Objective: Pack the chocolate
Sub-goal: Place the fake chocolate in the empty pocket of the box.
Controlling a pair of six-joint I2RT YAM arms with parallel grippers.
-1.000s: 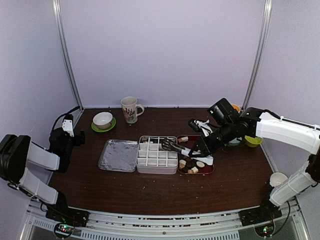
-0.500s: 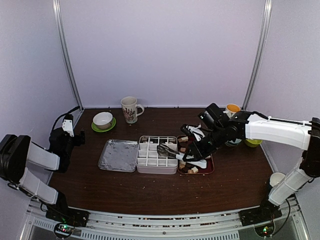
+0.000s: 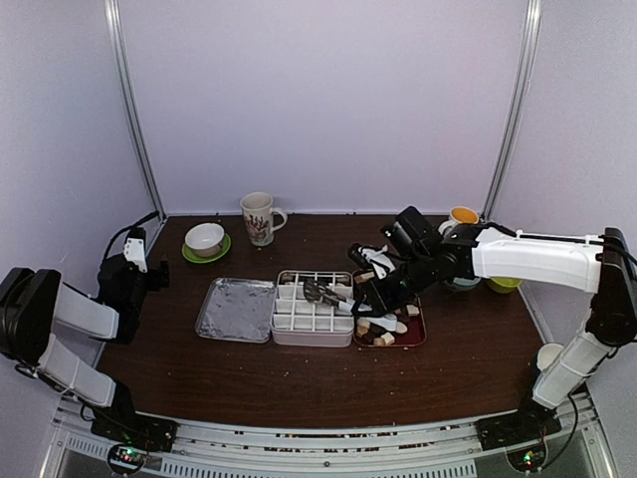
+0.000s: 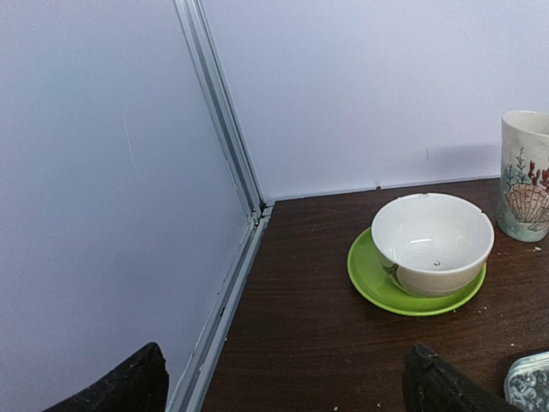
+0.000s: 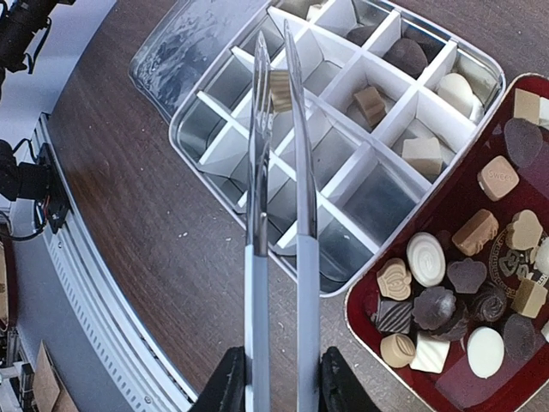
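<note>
**Tongs hold a tan piece over the box**

The right end effector [image 5: 279, 378] is clamped narrow on the metal tongs [image 5: 257, 215]; their tips pinch a tan chocolate [image 5: 280, 90] above the divided box [image 5: 227, 142]; more pieces lie in its far compartments and in the red tray [image 5: 353, 302]; the left end effector [image 4: 285, 371] gapes wide near a bowl [image 4: 431, 240] on the bench [image 4: 292, 292].

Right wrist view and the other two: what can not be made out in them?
Right wrist view: right edge cuts off the dark red rectangular tray; its chocolate pieces cannot be counted.
Same view: metal tongs cover some cells of the divided silver box.
Top view: right pincer hides part of the tray.
Left wrist view: right edge cuts the seashell-printed ceramic mug.
</note>
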